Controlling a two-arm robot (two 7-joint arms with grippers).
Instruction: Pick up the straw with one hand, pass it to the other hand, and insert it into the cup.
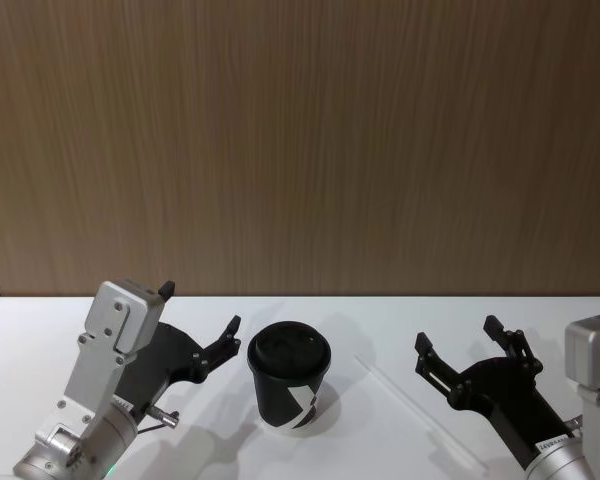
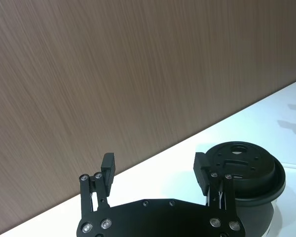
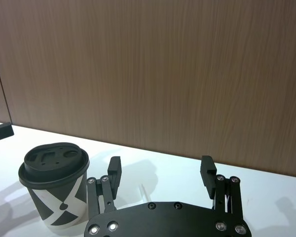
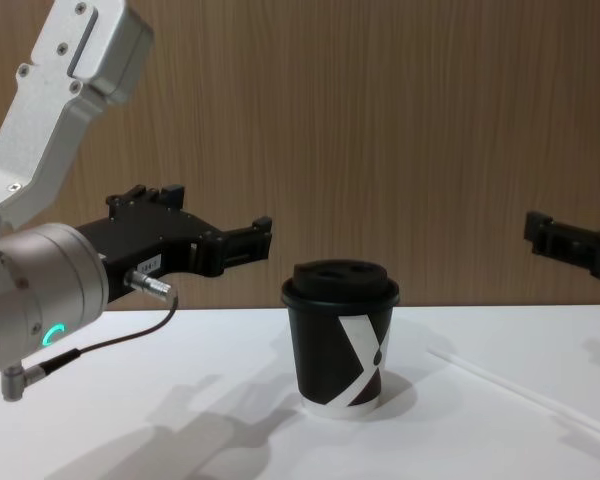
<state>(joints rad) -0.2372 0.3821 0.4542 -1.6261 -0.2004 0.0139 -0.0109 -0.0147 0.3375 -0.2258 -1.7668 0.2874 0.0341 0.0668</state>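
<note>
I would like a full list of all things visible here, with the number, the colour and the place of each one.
cup: one, black with a black lid and a white X mark, upright on the table between the two hands.
straw: one, white, lying flat on the table on the right of the cup, apart from it.
table: one, white, under everything.
wall: one, brown wood grain, behind the table.
cable: one, grey with a metal plug, on the left arm.
left hand: one, black, open and empty, raised on the left of the cup.
right hand: one, black, open and empty, raised on the right of the straw.
</note>
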